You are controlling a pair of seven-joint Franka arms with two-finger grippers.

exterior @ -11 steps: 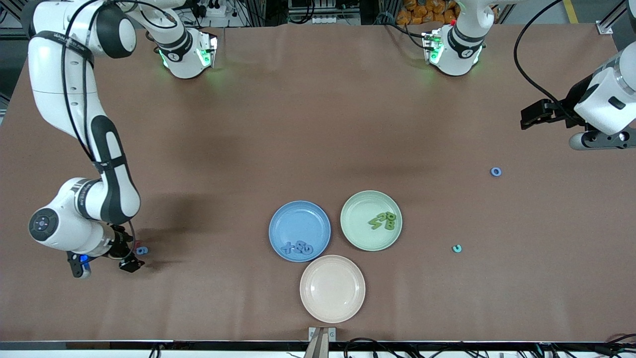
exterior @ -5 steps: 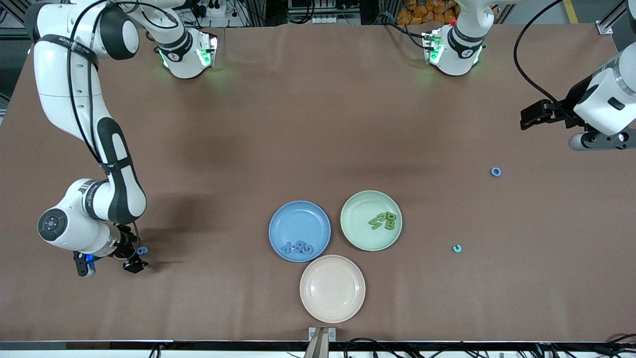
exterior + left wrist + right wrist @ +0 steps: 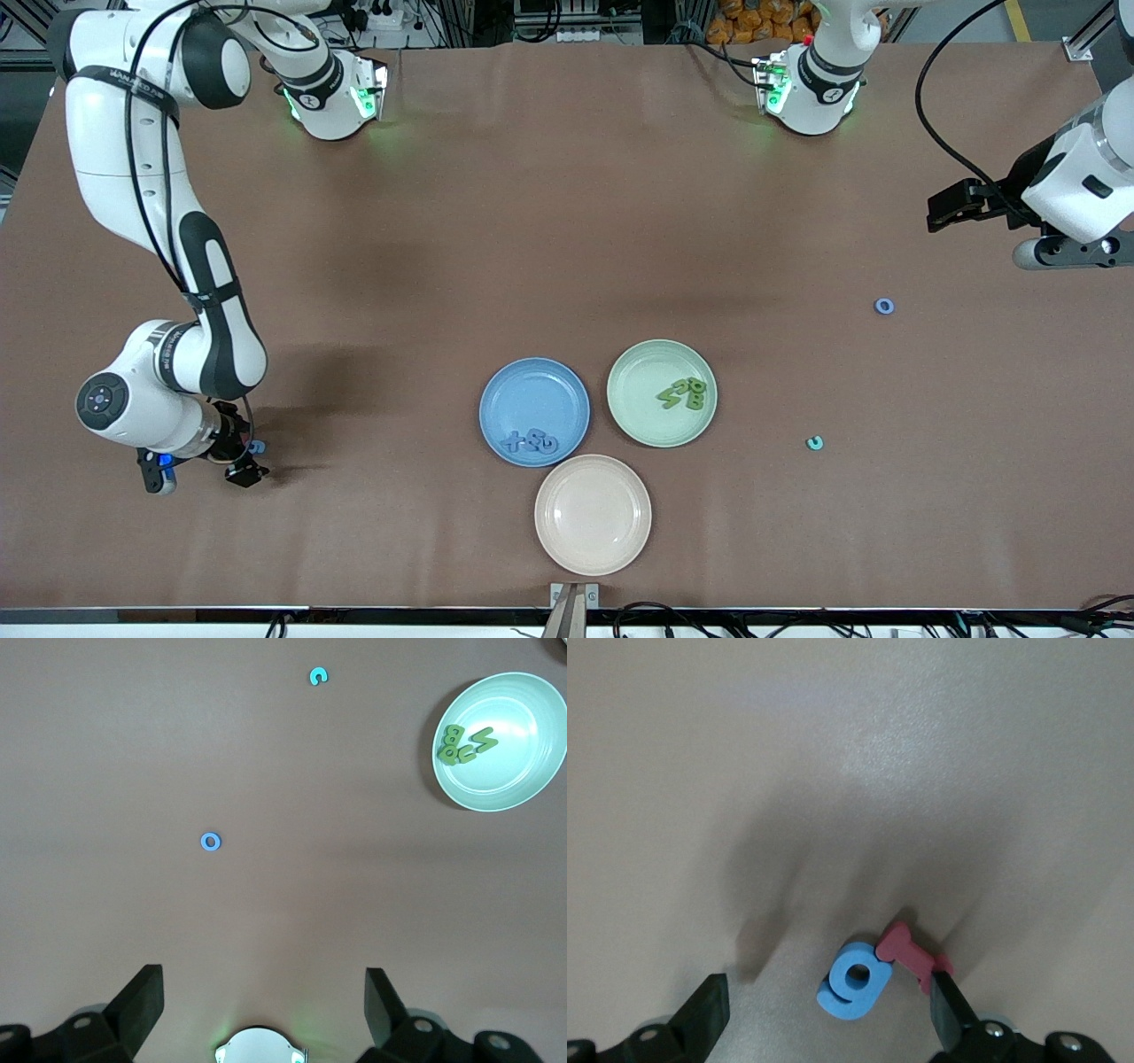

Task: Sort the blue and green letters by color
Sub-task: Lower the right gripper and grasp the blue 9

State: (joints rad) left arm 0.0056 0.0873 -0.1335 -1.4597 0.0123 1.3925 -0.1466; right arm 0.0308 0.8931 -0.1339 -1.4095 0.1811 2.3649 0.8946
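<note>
- Over the last second the right arm swung a little toward the plates and dropped; the right claw [image 3: 239, 468] now sat low over the counter [image 3: 567, 221] at the right arm's end, its fingers straddling the blue letter g [image 3: 854, 981].
- In the front view that letter [image 3: 257, 447] was half hidden by the claw, where a second earlier it lay in plain sight beside it.
- Right claw: wide open, holding nothing. One finger [image 3: 950, 1008] overlapped the dark red piece [image 3: 911, 957], which touched the g.
- Judgement: this was the final approach to a pick. The red piece sat so close that a closing finger might catch or drag it with the g.
- Left arm waited, unchanged, at the left arm's end of the counter. Left claw [image 3: 946, 210] open, empty, up in the air.
- Blue ring letter [image 3: 884, 306] lay loose on the counter under the left wrist camera's gaze [image 3: 210, 842], unmoved. Small teal c-shaped letter [image 3: 814, 442] lay nearer the front camera than the ring, beside the green plate [image 3: 638, 390]; also unmoved.
- Already sorted: blue letters [image 3: 530, 440] in the blue plate [image 3: 532, 390], green letters [image 3: 684, 393] in the green plate. Pale pink plate [image 3: 592, 514] held nothing.
- Judgement: task well along; the g, the ring, and perhaps the teal piece were left.
</note>
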